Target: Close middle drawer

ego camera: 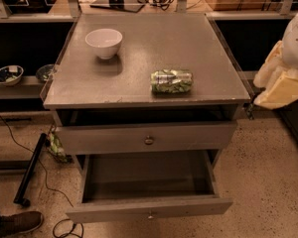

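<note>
Gripper [280, 83], cream-coloured, hangs at the right edge beside the tabletop [188, 43]; apart or together, I cannot tell. Middle drawer [114, 211] stands pulled well out, low, beneath one taller drawer front [104, 139]. On top sit one white bowl [104, 42] and one green snack bag [172, 81], perhaps chips, its print unreadable.

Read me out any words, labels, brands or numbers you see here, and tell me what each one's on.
No text here can be read.
Green and silver crinkled packet on the grey cabinet top: printed, but too blurred to read.
White round bowl: no marking.
Pulled-out grey middle drawer with brass knob: no label.
Cream gripper, at the right edge beside the cabinet: no marking seen.
</note>
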